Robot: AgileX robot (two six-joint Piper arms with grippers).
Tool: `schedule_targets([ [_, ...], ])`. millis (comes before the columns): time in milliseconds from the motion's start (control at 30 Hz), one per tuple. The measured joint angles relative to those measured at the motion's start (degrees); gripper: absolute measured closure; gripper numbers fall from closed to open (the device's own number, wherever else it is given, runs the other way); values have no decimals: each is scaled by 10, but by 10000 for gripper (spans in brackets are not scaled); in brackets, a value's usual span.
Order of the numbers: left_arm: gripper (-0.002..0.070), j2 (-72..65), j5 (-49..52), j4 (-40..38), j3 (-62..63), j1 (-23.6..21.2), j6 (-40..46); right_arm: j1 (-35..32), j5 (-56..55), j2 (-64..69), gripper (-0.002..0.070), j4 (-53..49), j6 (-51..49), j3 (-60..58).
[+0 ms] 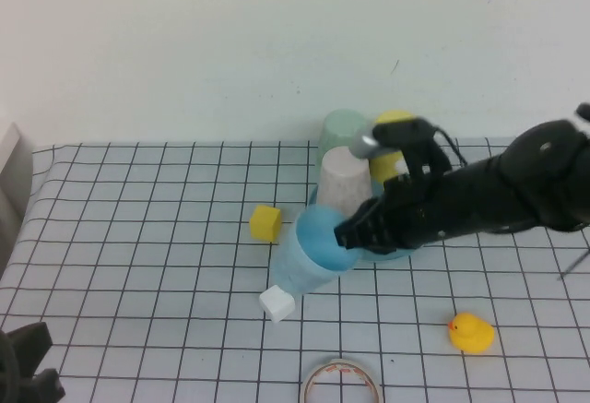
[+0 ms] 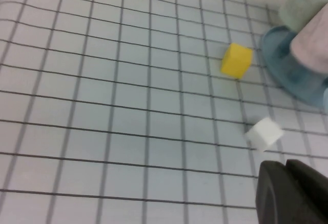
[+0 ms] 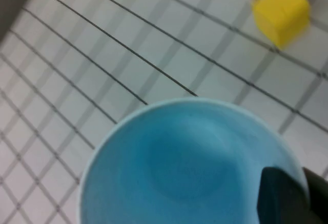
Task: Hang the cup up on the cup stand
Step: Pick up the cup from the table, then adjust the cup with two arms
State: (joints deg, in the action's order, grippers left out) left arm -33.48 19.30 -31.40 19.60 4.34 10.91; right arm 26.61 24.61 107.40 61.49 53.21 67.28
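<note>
**Desk:** How far along is the hanging of the cup shown to be?

**Caption writer:** Roughly midway, it is judged. The light blue cup is seen clamped at its rim by the right gripper, tilted with its mouth turned toward the arm, just in front of the cup stand. In the right wrist view the cup's blue interior is shown filling the lower middle of the frame, with one dark finger at the rim.

**Desk:** And what is left to be done?

**Caption writer:** The cup has not yet been set on a peg. On the stand, a mint green cup and a speckled white-pink cup are already seen upside down. Whether the held cup is clear of the gridded counter cannot be told. It is judged that it must yet be turned over and brought down onto a peg, then released.

**Desk:** The other arm?

**Caption writer:** The left gripper is shown closed and empty, moving at the counter's near left corner, well apart from the stand. A yellow cube, a white cube and a rubber duck are left lying nearby.
</note>
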Motion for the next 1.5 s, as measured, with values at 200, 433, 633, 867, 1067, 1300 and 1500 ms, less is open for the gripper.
schedule_targets([
  [200, 676, 0, 4, -194, 0, 0, 91, 23, -24, -123, 659, 56, 90, -41],
  [433, 676, 0, 34, -451, 0, 0, 408, 24, -87, -234, 659, 230, 288, -142],
  [633, 676, 0, 26, -531, 0, 0, 549, 24, -83, -289, 659, 353, 453, -220],
  [867, 676, -1, 44, -544, 0, 0, 635, 24, -73, -315, 659, 364, 476, -242],
  [1067, 676, -29, 84, -611, 0, 0, 651, 25, -57, -316, 659, 364, 480, -242],
  [1300, 562, -110, 236, -648, 14, 0, 515, 25, -55, -330, 660, 364, 516, -235],
  [1500, 88, -201, 324, -648, 20, 0, 282, 25, -51, -358, 660, 364, 574, -209],
])
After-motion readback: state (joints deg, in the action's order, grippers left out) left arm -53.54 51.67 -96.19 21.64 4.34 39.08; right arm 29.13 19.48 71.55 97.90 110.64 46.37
